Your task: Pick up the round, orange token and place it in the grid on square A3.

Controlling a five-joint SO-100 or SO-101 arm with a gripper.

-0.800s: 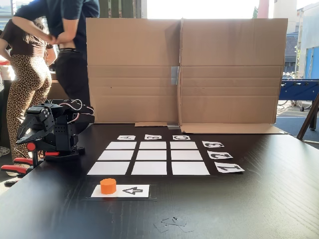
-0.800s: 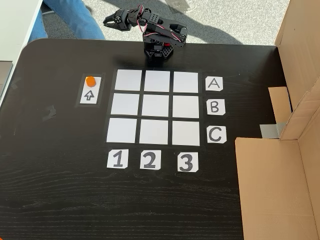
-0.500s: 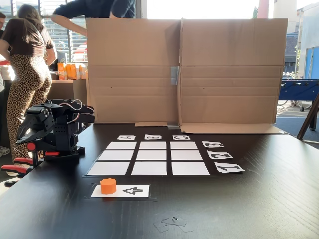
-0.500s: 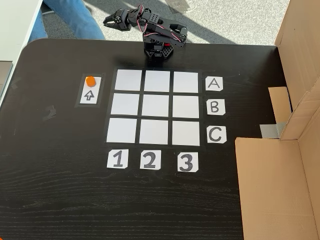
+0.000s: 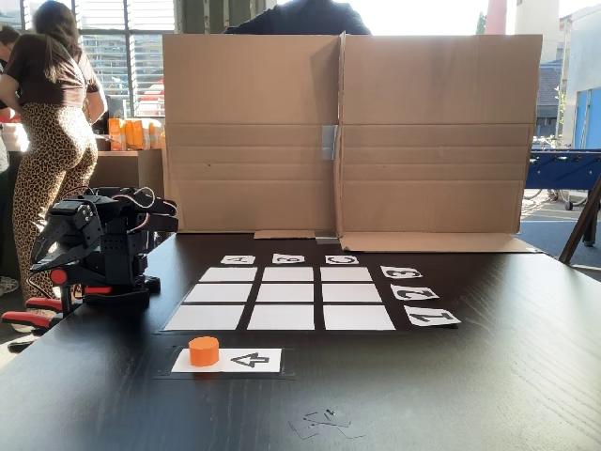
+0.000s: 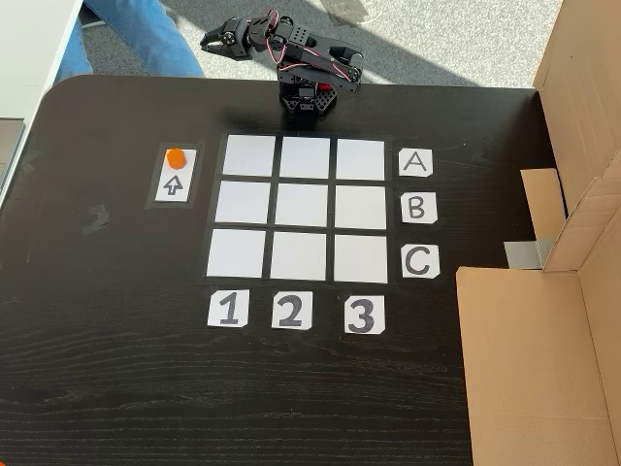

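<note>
Orange token [image 6: 175,156] sits untouched on its arrow card [image 6: 173,181] — my end effector [image 6: 215,40] stays folded back, fingers apart, nothing begun toward square A3 [image 6: 361,159].

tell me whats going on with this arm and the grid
Nothing is being handled yet. The arm sits folded at the table's edge, its gripper hanging past the edge, holding nothing. The orange token rests on the arrow card beside the grid. All nine cells are empty, including A3.
</note>
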